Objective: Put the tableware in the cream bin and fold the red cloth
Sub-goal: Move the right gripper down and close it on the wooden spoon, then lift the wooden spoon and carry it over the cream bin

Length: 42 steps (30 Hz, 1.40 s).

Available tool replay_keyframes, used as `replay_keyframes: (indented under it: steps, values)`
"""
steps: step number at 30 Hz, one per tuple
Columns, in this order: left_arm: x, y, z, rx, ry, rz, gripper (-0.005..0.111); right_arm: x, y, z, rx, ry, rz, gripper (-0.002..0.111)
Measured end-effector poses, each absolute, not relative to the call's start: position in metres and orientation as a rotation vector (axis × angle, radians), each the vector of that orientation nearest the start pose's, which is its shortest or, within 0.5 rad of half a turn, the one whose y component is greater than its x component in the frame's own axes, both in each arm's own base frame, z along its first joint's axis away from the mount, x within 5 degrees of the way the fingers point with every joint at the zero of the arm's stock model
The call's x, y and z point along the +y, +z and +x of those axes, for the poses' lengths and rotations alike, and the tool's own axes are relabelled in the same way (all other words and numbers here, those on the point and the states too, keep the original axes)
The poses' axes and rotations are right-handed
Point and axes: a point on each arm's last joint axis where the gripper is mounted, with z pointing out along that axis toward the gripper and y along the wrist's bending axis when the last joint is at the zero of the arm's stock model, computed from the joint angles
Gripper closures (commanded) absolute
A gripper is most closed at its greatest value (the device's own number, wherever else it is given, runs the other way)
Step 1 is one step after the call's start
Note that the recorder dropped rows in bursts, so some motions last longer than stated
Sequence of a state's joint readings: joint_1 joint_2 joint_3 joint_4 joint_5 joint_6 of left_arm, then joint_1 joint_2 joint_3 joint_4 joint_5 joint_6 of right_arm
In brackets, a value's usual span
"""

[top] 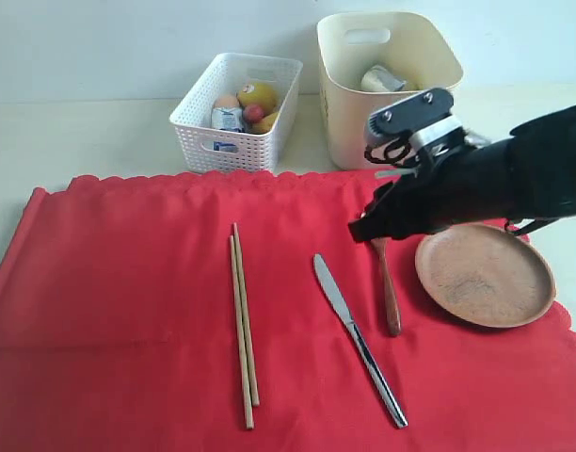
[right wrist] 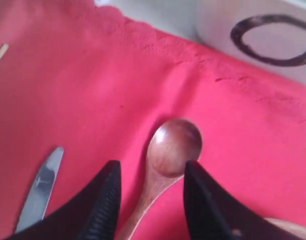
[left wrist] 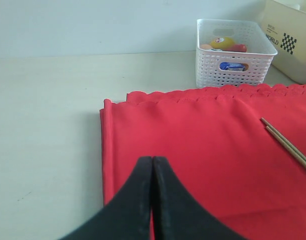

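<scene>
The red cloth (top: pixel 128 311) lies spread flat. On it rest two wooden chopsticks (top: pixel 243 325), a steel knife (top: pixel 358 339), a dark wooden spoon (top: pixel 387 287) and a round wooden plate (top: pixel 486 275). My right gripper (right wrist: pixel 152 172) hangs low over the spoon (right wrist: pixel 165 160), open, one finger on each side of the spoon's neck, apart from it. The cream bin (top: pixel 387 85) stands behind, with a steel cup (top: pixel 377 78) inside. My left gripper (left wrist: pixel 152 162) is shut and empty over the cloth's (left wrist: pixel 203 145) left edge.
A white lattice basket (top: pixel 233 113) with an egg, fruit and a small carton stands left of the cream bin. Bare pale table (left wrist: pixel 43 125) lies left of the cloth. The plate sits near the cloth's right edge.
</scene>
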<state>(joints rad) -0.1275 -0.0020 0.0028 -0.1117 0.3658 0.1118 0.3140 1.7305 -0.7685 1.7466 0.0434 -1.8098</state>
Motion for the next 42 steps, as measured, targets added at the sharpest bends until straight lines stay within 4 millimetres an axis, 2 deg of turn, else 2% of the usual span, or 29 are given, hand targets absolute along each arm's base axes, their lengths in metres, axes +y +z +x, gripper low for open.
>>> replay_keyframes:
  steps: [7, 13, 16, 18, 23, 26, 42]
  values:
    - [-0.010, 0.180, 0.052, 1.843, -0.121, 0.152, 0.107, 0.106, 0.116, 0.301, 2.494, 0.086, -0.531, 0.069]
    - [-0.010, 0.180, 0.052, 1.843, -0.121, 0.152, 0.107, 0.105, 0.105, 0.301, 2.529, 0.070, -0.536, 0.069]
    - [-0.010, 0.180, 0.052, 1.843, -0.121, 0.152, 0.107, 0.109, 0.094, 0.300, 2.554, 0.117, -0.558, 0.070]
    - [-0.010, 0.180, 0.052, 1.843, -0.121, 0.152, 0.107, 0.111, 0.093, 0.300, 2.549, 0.115, -0.593, 0.075]
    - [-0.010, 0.180, 0.052, 1.843, -0.121, 0.152, 0.107, 0.115, 0.091, 0.299, 2.541, 0.134, -0.631, 0.101]
    - [-0.010, 0.180, 0.052, 1.843, -0.121, 0.152, 0.107, 0.116, 0.091, 0.299, 2.539, 0.143, -0.637, 0.108]
    - [-0.010, 0.180, 0.052, 1.843, -0.121, 0.152, 0.107, 0.116, 0.091, 0.299, 2.539, 0.143, -0.637, 0.108]
